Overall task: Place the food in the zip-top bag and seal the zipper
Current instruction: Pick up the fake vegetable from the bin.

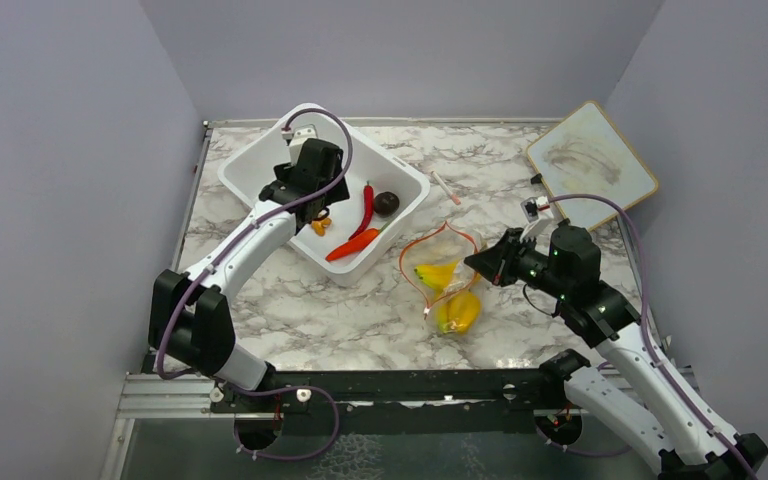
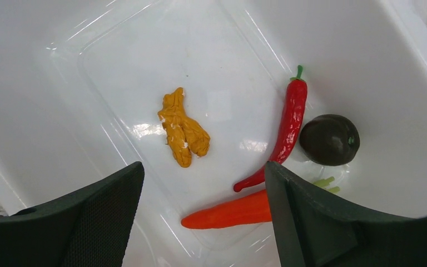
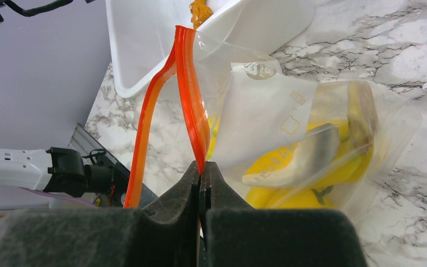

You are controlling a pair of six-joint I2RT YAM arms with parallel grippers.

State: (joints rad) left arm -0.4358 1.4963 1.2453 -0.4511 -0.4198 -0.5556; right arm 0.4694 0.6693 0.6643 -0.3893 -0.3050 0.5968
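Observation:
The clear zip-top bag [image 1: 444, 283] lies on the marble table with its red-orange zipper [image 1: 438, 236] rim gaping open. A yellow banana [image 1: 436, 273] and yellow pepper [image 1: 457, 312] are inside it. My right gripper [image 1: 478, 262] is shut on the zipper rim [image 3: 192, 105] and holds it up. My left gripper [image 1: 315, 205] is open and empty above the white tub [image 1: 260, 170]. Below it in the tub lie the red chili [image 2: 289, 125], the orange carrot [image 2: 231, 213], the dark brown fruit [image 2: 329, 139] and the orange bits [image 2: 182, 128].
A wood-framed whiteboard [image 1: 590, 165] lies at the back right. A small white-and-red stick [image 1: 446, 188] lies on the table between the tub and the whiteboard. Grey walls close in the table on three sides.

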